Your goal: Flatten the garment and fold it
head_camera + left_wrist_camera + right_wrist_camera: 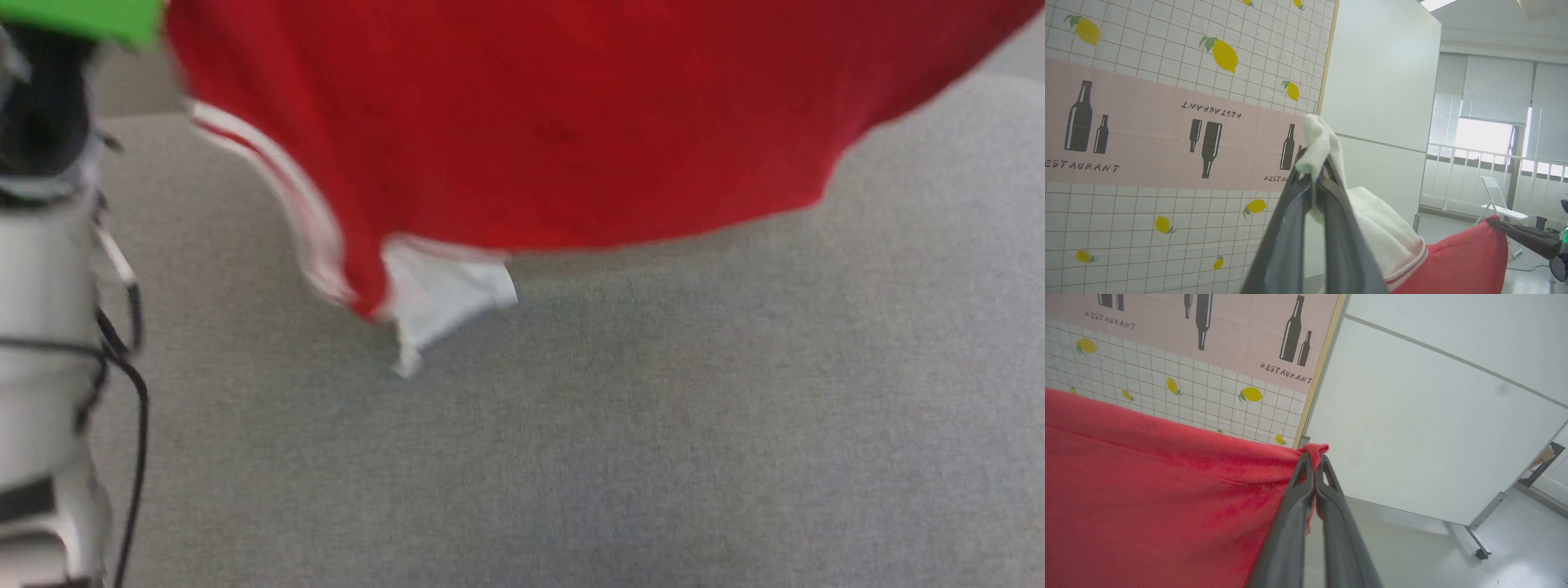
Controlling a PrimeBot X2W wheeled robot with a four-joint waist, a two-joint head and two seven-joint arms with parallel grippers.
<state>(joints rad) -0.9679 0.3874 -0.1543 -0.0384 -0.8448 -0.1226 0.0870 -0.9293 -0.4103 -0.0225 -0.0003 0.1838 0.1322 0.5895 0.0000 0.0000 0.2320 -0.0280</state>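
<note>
**Shirt held up by two corners, above the grey surface**

Your left gripper (1316, 173) has its two dark fingers pressed together on a white fold of the shirt (1453, 265), and a tuft of white cloth pokes out past the tips. Your right gripper (1314, 457) pinches the shirt too, its fingers closed tight on a red corner that bunches just beyond the tips. In the left wrist view you can see the right gripper at the shirt's far end, with the red cloth slung between the two grips. Just beside the left grip, the shirt's white panel (1384, 228) meets the red along a thin red-and-white stripe (1408, 265).

Your head view is blurred. There the shirt spreads across the top, and a white flap (445, 294) hangs from its lower edge over the grey surface (653, 425). You cannot tell whether the flap touches that surface. Your pale left forearm (41, 327), with a black cable (135, 392) along it, stands to the left of the shirt.

Behind the shirt is a tiled wall covering (1167, 122) printed with lemons and bottles, and a white partition (1384, 81) adjoins it. Farther back are a white folding chair (1498, 200) and windows (1494, 90) with blinds.
</note>
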